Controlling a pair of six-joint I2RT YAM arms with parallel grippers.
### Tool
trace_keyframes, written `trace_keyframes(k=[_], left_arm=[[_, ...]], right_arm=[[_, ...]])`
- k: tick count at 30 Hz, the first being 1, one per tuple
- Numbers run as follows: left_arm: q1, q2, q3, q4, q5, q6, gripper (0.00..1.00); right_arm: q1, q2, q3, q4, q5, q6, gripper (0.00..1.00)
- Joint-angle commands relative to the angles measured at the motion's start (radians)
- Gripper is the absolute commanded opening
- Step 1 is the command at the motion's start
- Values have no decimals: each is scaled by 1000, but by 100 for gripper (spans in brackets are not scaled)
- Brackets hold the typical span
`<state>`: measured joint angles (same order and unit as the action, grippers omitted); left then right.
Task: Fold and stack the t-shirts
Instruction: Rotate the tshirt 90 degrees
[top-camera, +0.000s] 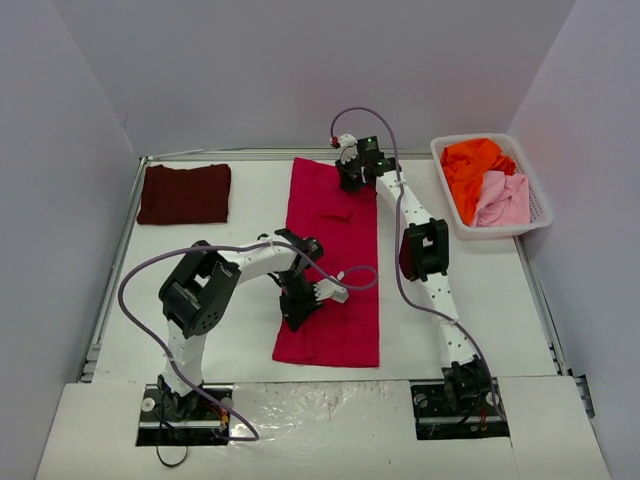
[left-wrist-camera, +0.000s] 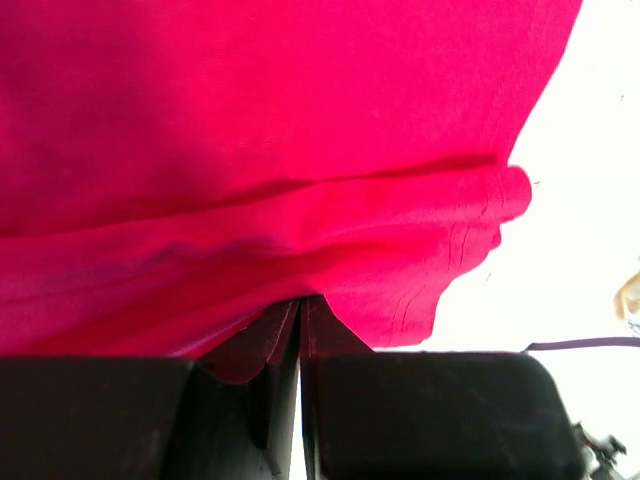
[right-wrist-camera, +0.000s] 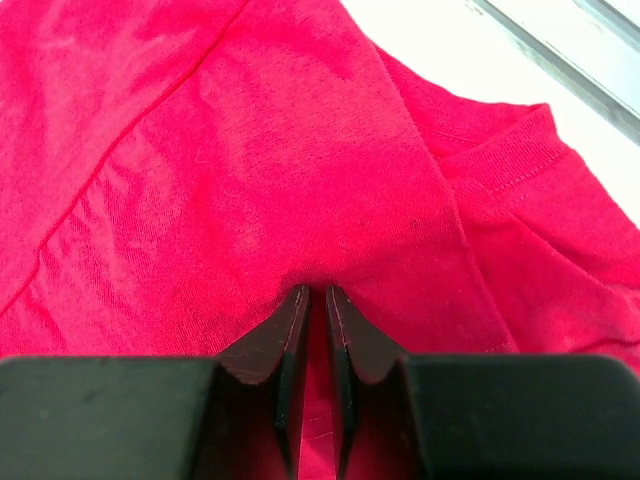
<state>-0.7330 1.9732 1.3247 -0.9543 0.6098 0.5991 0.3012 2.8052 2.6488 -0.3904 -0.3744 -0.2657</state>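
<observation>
Crimson-red cloth runs down the middle of the white worktop (top-camera: 480, 290): the crimson-red t-shirt (top-camera: 335, 260) lies there as one long, narrow strip, its far end close to the back edge and its near end toward the arm bases. We see the left hand (top-camera: 298, 306) on the strip's near left part, and the left wrist view shows its fingers nearly shut at a thick fold of the red cloth, which bulges out just past the fingertips. The right hand (top-camera: 352, 174) is at the far end of the same shirt; from its wrist camera the two fingers stand almost together with a thin slit between them, and the fabric puckers at their tips, but the hand is opening, with the cloth loose beneath its fingertips. A hemmed edge of the shirt lies just right of that hand. At the far left corner a maroon t-shirt (top-camera: 185, 193) rests folded flat, well apart from the red one. On the right, a white basket (top-camera: 541, 216) holds an orange t-shirt (top-camera: 475, 165) and a pale pink t-shirt (top-camera: 503, 198), both crumpled.
</observation>
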Motion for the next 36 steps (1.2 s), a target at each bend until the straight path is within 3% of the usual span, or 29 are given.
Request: trace_keyframes(k=[1, 11, 22, 27, 33, 36], left_arm=[[-49, 92, -25, 58, -38, 18, 2], [-66, 119, 45, 29, 31, -4, 2], [-25, -52, 68, -67, 36, 28, 2], [53, -255, 94, -64, 48, 13, 2], [130, -405, 119, -126, 16, -10, 2], [199, -514, 44, -58, 27, -45, 2]], right_arm=[[56, 34, 36, -24, -14, 7, 10], [76, 16, 17, -4, 38, -55, 11], [99, -107, -88, 53, 107, -112, 7], [139, -194, -122, 64, 218, -162, 16], [153, -370, -190, 67, 288, -161, 43], [154, -459, -251, 67, 298, -141, 48]])
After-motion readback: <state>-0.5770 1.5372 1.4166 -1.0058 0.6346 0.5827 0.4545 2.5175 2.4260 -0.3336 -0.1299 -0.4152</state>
